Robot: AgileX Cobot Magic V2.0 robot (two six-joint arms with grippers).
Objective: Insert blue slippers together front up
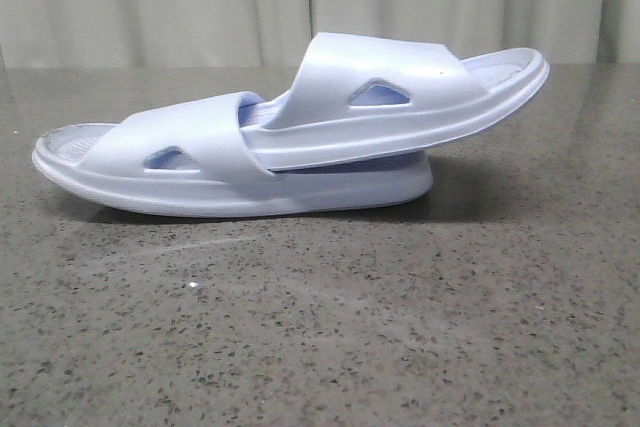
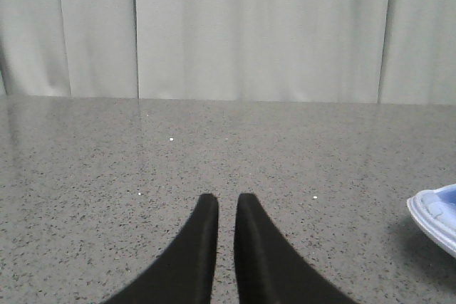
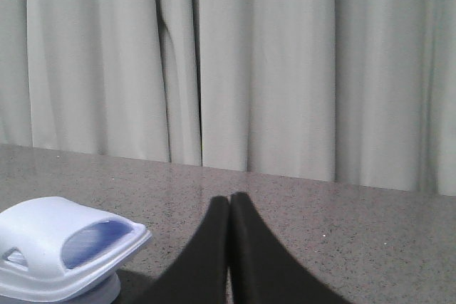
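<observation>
The pair of pale blue-white foam slide slippers [image 1: 290, 132] lay on the speckled grey stone desk [image 1: 320, 327], one slipper pushed under the other's wide strap and resting tilted on top (both soles down). The left end effector [image 2: 227, 206] held nothing, its black fingers slightly parted. The right end effector [image 3: 230, 201] was closed and empty, near the slippers.
</observation>
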